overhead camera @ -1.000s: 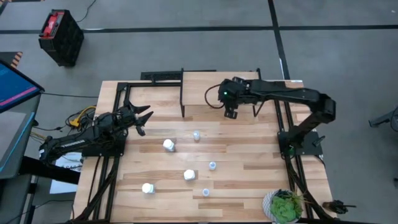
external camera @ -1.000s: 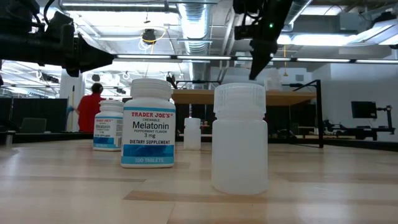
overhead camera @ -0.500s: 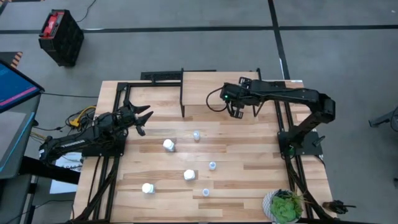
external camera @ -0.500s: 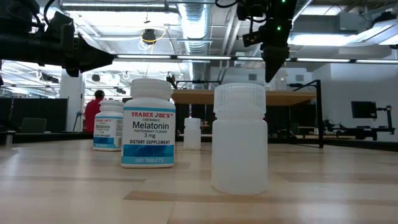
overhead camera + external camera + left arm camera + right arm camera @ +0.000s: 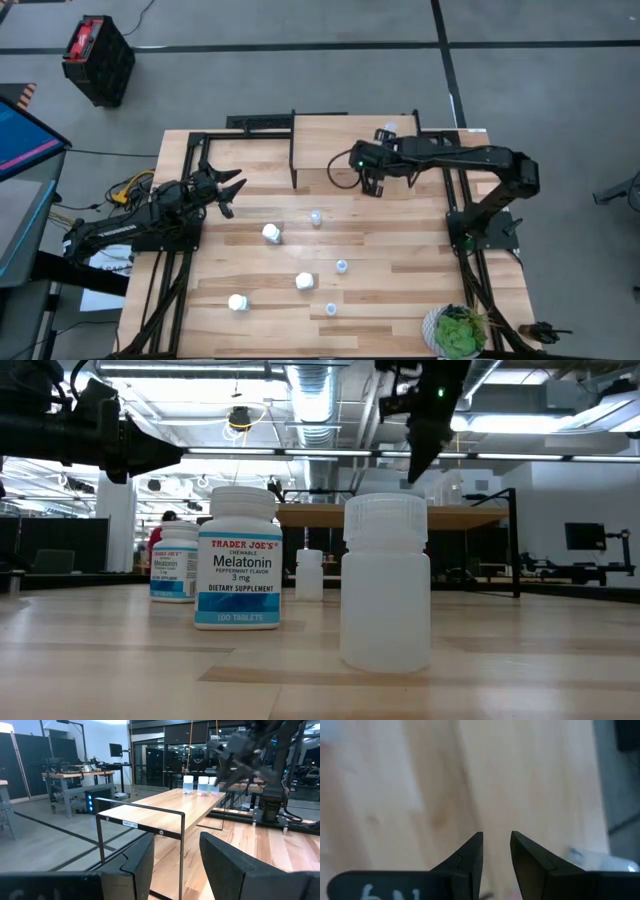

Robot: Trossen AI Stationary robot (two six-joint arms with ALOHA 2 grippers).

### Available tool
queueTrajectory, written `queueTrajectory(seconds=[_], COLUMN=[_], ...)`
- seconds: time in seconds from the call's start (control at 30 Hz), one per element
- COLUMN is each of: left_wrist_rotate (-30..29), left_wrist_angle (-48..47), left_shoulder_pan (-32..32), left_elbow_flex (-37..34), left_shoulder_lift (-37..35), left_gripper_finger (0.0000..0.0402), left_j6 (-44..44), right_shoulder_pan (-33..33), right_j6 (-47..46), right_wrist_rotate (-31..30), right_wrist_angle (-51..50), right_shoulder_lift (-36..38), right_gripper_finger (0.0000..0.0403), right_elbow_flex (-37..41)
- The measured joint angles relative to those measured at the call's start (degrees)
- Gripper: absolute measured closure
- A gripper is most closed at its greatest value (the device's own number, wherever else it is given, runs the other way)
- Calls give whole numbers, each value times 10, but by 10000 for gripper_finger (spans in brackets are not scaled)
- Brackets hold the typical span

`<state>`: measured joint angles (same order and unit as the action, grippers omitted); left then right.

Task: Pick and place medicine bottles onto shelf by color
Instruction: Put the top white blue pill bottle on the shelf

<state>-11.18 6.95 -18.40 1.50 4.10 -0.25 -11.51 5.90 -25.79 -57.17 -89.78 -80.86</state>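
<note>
High view: your shelf (image 5: 345, 135) carries a few bottles (image 5: 201, 785); six bottles (image 5: 271, 233) remain on the table (image 5: 400, 270). Right gripper (image 5: 372, 186) part-open, empty; left gripper (image 5: 232, 190) part-open, empty.

Six bottles (image 5: 271, 233) spread across table (image 5: 400, 290) middle. Shelf (image 5: 340, 140) at back, bottles on its right end. Plant (image 5: 458, 332) at front right corner.

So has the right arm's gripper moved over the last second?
Yes. The right gripper has slid along the small raised light-wood shelf and back, ending slightly nearer the table's front edge than a second ago.
</note>
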Motion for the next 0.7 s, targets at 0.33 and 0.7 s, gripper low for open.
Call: queueTrajectory(seconds=[0.33,0.7], left_wrist_rotate=[2,74], left_wrist_angle=[3,-118], left_shoulder_pan=[0,1], left_elbow_flex=[0,107], left_shoulder_lift=[0,52], left_gripper_finger=[252,223], left_j6=[-18,-24], right_shoulder_pan=[118,247], right_j6=[-76,-157], right_wrist_rotate=[140,-21], right_wrist_angle=[-47,-87], right_shoulder_lift=[0,61], right_gripper_finger=[282,282], right_elbow_flex=[-12,14])
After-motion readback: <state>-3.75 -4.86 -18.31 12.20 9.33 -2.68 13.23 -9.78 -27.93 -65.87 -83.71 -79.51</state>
